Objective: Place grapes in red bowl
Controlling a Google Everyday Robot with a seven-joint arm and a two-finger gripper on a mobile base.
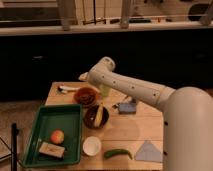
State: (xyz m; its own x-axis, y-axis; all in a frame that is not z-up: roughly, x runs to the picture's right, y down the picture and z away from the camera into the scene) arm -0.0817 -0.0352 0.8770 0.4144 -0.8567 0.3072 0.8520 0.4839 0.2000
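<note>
The red bowl (86, 95) sits at the far left of the wooden table (142, 132). A dark clump inside it looks like the grapes (88, 99). The white arm reaches in from the right, bends at its elbow (105, 66), and ends in the gripper (83, 78). The gripper hangs just above the bowl's far rim, apart from the bowl.
A dark brown bowl (96, 116) holding something yellow stands in front of the red bowl. A green tray (45, 125) at the left holds an apple (57, 136) and a packet (51, 149). A white cup (92, 146), green pepper (118, 153), grey cloth (150, 151) and blue object (128, 107) lie nearby.
</note>
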